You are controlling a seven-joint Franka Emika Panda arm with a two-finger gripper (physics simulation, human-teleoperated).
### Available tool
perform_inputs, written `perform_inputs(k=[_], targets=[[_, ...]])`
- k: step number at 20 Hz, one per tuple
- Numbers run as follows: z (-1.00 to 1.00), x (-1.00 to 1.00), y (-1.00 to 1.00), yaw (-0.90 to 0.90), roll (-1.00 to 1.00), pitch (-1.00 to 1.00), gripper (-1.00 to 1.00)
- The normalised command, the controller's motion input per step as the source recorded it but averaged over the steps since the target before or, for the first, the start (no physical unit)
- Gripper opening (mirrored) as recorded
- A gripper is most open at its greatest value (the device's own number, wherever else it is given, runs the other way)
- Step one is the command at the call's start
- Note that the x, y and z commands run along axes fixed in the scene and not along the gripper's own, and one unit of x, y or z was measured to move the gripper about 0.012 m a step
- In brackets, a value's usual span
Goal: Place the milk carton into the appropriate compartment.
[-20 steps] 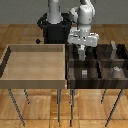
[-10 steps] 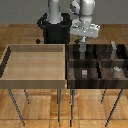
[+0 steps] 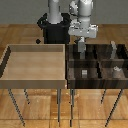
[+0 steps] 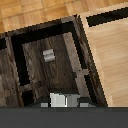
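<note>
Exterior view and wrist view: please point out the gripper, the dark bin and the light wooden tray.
gripper point(image 3: 81, 48), exterior view, between the fingertips.
dark bin point(image 3: 95, 82), exterior view, front wall.
dark bin point(image 4: 82, 55), wrist view, rim of a wall.
light wooden tray point(image 3: 35, 82), exterior view, front wall.

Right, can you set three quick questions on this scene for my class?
1. True or false: the gripper hangs above the dark bin.
2. In the wrist view, the pale thing between the fingers is most likely: A) a sponge B) the milk carton C) a bottle cap.
3. In the exterior view, the light wooden bin stands on the dark bin's ____ side.
Key: 1 true; 2 B; 3 left.
</note>
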Motion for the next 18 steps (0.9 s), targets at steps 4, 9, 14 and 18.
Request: perform_inputs(k=[4,9,14,18], targets=[[-0.75,-0.04,0.00,0.00,0.00,0.00,-1.00],[0.00,-0.60,0.00,0.00,0.00,0.00,-1.00],[-0.27,-0.60,0.00,0.00,0.00,0.00,-1.00],[-1.00,0.00,0.00,0.00,0.00,0.00,-1.00]])
